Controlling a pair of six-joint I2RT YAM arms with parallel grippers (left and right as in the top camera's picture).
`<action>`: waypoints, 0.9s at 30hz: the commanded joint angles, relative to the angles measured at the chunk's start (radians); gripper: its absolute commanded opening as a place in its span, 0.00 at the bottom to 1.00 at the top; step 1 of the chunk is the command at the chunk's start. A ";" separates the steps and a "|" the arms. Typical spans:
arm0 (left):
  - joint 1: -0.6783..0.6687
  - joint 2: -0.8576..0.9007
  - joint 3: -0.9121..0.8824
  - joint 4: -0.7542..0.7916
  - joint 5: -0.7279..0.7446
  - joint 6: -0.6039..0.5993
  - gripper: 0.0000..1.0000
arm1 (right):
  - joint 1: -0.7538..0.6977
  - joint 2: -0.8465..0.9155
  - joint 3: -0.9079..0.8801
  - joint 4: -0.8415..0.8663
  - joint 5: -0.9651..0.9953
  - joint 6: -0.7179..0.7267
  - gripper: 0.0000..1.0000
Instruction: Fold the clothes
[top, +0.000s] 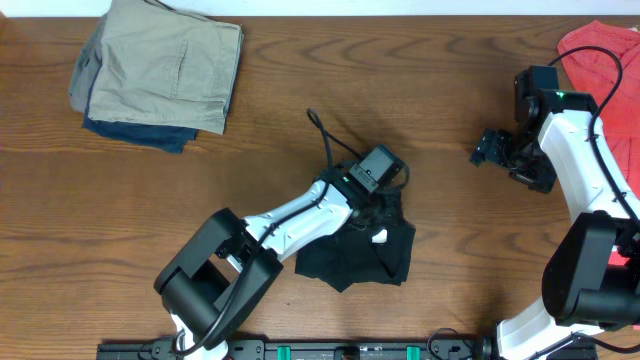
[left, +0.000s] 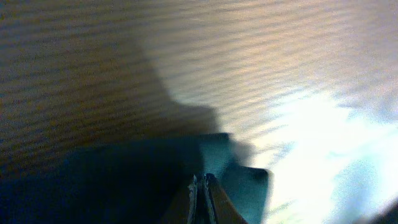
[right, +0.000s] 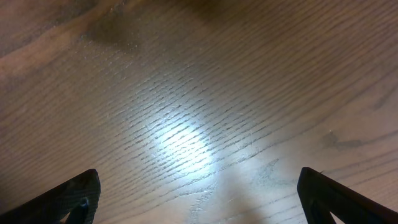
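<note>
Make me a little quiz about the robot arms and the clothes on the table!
1. True or false: the right end effector is shut.
2. What is the left end effector pinching? A: the black T-shirt. B: a towel. C: nothing.
3. What lies under the folded khaki garment?

Key: 1 false, it is open over bare table. 2 A. 3 a dark blue garment.

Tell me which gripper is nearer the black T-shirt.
Left. The left gripper is shut on the black T-shirt; the right gripper hangs open over bare table, well off to its side.
</note>
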 joint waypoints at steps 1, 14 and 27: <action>-0.015 0.000 0.014 0.021 0.073 -0.003 0.07 | -0.004 -0.013 0.012 -0.001 0.007 0.011 0.99; -0.007 -0.263 0.014 -0.150 0.172 0.098 0.06 | -0.004 -0.013 0.012 -0.001 0.007 0.011 0.99; 0.014 -0.442 0.008 -0.609 -0.270 0.025 0.07 | -0.004 -0.013 0.012 -0.001 0.007 0.011 0.99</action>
